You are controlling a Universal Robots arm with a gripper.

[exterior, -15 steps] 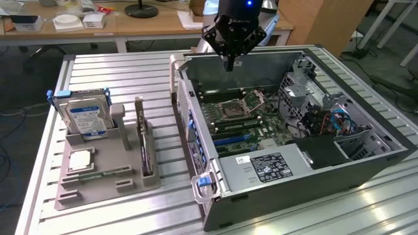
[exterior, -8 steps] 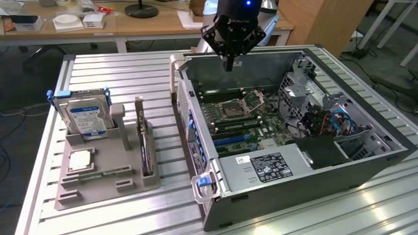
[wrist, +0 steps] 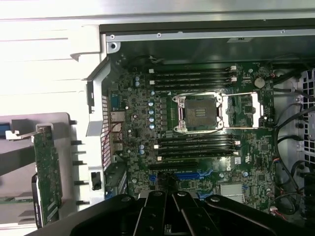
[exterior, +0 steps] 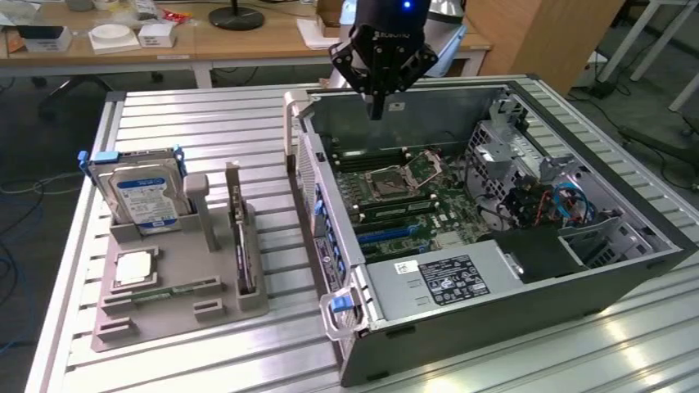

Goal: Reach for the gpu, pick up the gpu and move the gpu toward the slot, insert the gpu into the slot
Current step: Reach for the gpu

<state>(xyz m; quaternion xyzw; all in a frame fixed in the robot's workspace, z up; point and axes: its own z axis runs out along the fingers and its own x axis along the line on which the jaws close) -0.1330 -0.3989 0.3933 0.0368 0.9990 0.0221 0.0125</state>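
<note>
The gpu (exterior: 241,246) stands on its edge in a grey holder (exterior: 175,315) on the exterior view's left, its silver bracket sticking up at the far end. In the wrist view the gpu (wrist: 47,172) appears as a green card beside the case. My gripper (exterior: 377,105) hangs shut and holds nothing, above the motherboard in the open computer case (exterior: 525,278), well away from the gpu. Seen from the wrist, the gripper (wrist: 170,204) points down at the motherboard (wrist: 197,128). A blue slot (exterior: 388,234) lies on the board, also seen as the blue slot (wrist: 189,174) from the wrist.
The holder also carries a blue-labelled hard drive (exterior: 142,192) standing upright and a square processor chip (exterior: 133,268). Inside the case are the open processor socket (wrist: 199,113), memory slots, a drive cage (exterior: 513,155) and cables. The case's raised side wall (exterior: 311,188) stands between holder and board.
</note>
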